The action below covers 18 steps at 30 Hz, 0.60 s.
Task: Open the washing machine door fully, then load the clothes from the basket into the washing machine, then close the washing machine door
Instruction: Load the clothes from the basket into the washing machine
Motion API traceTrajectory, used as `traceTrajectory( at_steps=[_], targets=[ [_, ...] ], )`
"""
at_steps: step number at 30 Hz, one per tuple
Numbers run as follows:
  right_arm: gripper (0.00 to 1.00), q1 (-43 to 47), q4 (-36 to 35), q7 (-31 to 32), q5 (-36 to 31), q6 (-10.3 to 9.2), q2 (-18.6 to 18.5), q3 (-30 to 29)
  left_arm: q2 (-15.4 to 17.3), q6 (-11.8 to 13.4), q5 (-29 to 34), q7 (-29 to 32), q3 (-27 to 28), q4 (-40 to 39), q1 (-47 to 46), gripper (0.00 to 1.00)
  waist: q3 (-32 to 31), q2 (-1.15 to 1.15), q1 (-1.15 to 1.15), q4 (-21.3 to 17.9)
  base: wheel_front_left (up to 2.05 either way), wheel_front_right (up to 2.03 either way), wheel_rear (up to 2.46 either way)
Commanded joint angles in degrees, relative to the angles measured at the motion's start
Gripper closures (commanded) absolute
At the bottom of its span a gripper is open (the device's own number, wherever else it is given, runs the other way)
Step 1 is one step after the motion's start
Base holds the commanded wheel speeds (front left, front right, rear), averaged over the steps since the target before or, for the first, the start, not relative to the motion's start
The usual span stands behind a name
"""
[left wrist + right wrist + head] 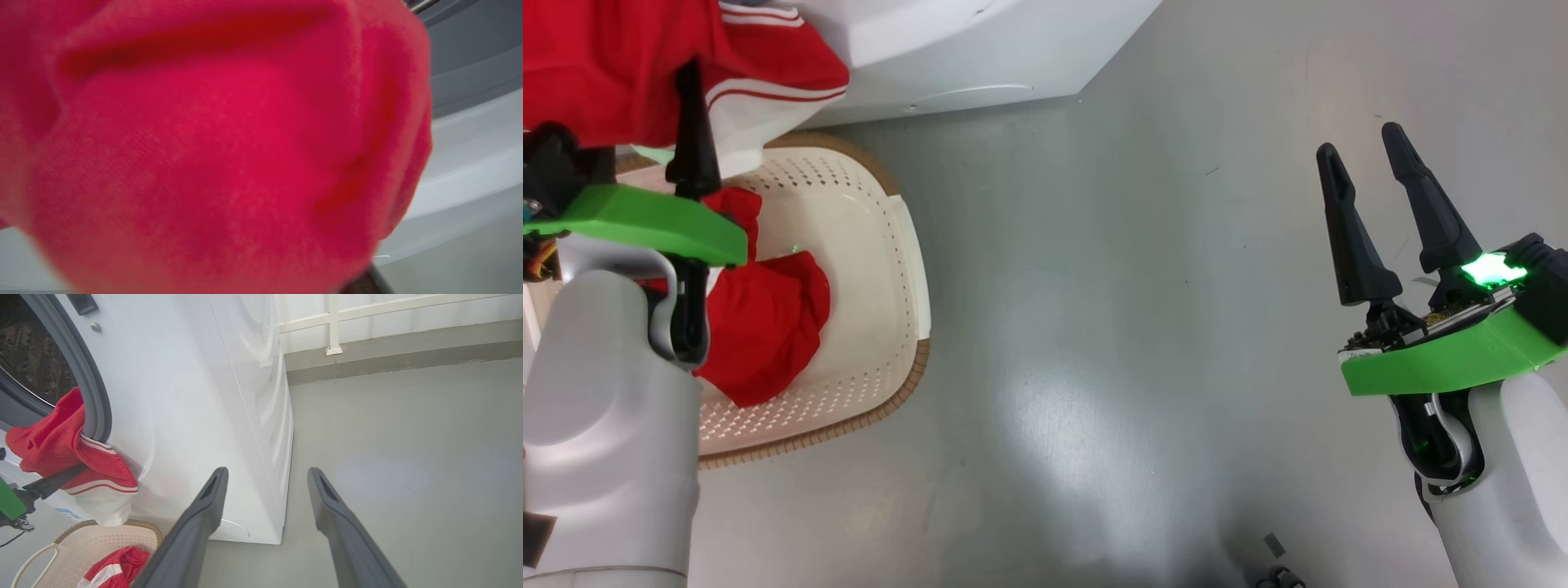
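Red garment (212, 155) hangs lengthwise downward from washing machine (184, 396) opening.

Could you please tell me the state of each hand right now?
Left hand: open, closing on a red garment.
Right hand: open, empty.

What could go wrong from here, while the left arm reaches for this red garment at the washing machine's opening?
1. The red garment straddles the grey gasket, with its white hem hanging outside above the basket. If it is left here, it may slide back out or get pinched at closing.
2. Red cloth lies right against the left wrist camera, so the left gripper works nearly blind and could snag the gasket.
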Motion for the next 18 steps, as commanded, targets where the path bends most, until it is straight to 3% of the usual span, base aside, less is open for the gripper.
traceTrajectory(
  at_steps=[1,2,3,4,18],
  targets=[
    [0.0,1.1,-1.2,-0.3,0.4,0.09,-0.1,0.8,2.0,-0.2,-0.3,-0.3,1.2,-0.7,-0.3,0.53,0.0,0.0,0.0,0.1,0.0,0.0,0.0],
    [0.0,1.1,-1.2,-0.3,0.4,0.09,-0.1,0.8,2.0,-0.2,-0.3,-0.3,1.3,-0.8,-0.3,0.81,0.0,0.0,0.0,0.1,0.0,0.0,0.0],
    [0.0,1.1,-1.2,-0.3,0.4,0.09,-0.1,0.8,2.0,-0.2,-0.3,-0.3,1.3,-0.8,-0.3,0.81,0.0,0.0,0.0,0.1,0.0,0.0,0.0],
    [0.0,1.1,-1.2,-0.3,0.4,0.09,-0.1,0.8,1.9,-0.2,-0.3,-0.3,1.2,-0.9,-0.3,1.0,0.0,0.0,0.0,0.2,0.0,0.0,0.0],
    [0.0,1.3,-0.9,-0.3,0.3,0.09,-0.6,1.4,2.0,-0.2,0.1,-0.3,0.3,-7.4,4.3,1.0,-0.9,0.0,0.0,1.3,0.0,0.0,0.0]
  ],
)
